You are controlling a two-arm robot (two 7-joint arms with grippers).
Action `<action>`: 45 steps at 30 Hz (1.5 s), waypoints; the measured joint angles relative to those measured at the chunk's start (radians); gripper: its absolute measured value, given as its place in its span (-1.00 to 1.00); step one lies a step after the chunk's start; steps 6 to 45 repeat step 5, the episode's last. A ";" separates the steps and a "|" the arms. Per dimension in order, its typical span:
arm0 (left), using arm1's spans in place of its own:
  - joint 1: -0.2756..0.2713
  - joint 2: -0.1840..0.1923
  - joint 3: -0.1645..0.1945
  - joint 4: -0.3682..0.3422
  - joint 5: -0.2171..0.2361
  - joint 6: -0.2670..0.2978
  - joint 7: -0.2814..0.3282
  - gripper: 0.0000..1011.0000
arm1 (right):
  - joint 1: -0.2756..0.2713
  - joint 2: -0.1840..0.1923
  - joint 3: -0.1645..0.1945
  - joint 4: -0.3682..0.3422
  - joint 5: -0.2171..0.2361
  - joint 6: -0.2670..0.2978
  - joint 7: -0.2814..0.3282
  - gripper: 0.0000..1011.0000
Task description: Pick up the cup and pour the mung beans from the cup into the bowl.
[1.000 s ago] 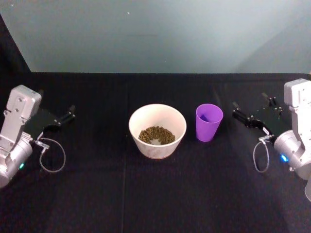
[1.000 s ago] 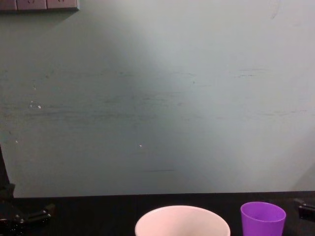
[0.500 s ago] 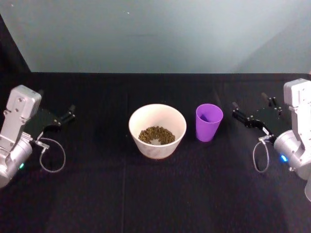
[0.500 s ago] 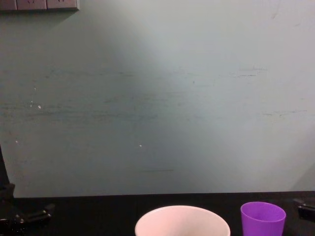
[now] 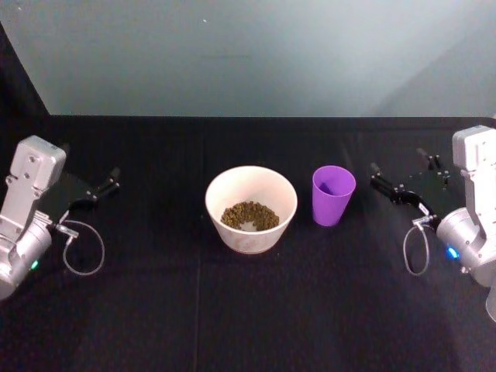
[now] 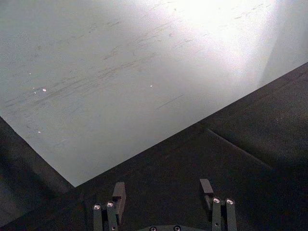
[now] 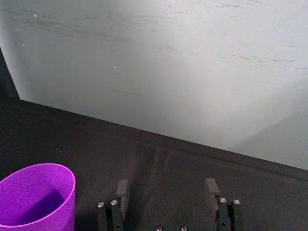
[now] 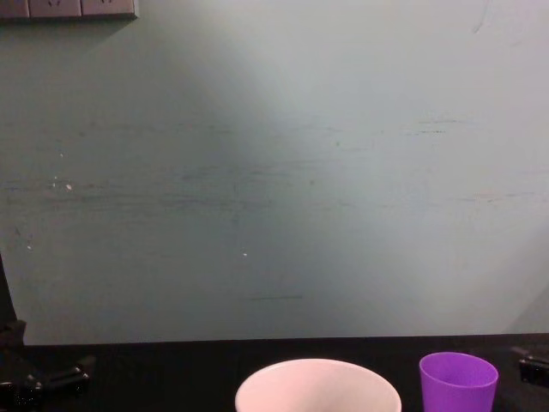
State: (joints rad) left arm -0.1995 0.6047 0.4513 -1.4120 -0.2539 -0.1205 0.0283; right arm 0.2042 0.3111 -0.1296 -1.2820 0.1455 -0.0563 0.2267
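The purple cup (image 5: 334, 195) stands upright on the black table, just right of the pale bowl (image 5: 252, 237). Mung beans (image 5: 249, 215) lie in the bottom of the bowl, and the cup's inside looks plain purple. My right gripper (image 5: 396, 161) hovers open a short way right of the cup, holding nothing. In the right wrist view the cup (image 7: 36, 195) sits off to one side of the open right gripper (image 7: 167, 187). My left gripper (image 5: 91, 161) is parked open at the table's far left, and the left wrist view has it (image 6: 162, 190) over bare cloth. The chest view catches the cup (image 8: 458, 380) and bowl (image 8: 317, 390).
A black cloth (image 5: 248, 310) covers the table, and a pale green wall (image 5: 248, 54) rises behind its far edge. Cable loops hang from both wrists (image 5: 84, 252) (image 5: 415, 252). Wide bare cloth lies in front of the bowl and cup.
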 joint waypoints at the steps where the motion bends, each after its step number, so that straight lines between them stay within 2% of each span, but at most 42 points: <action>1: 0.000 0.000 0.000 0.000 0.000 0.000 0.000 0.98 | 0.000 0.000 0.000 0.000 0.000 0.000 0.000 0.98; 45: 0.000 0.000 0.000 0.000 0.000 0.000 0.000 0.98 | 0.000 0.000 0.000 0.000 0.000 0.000 0.000 0.98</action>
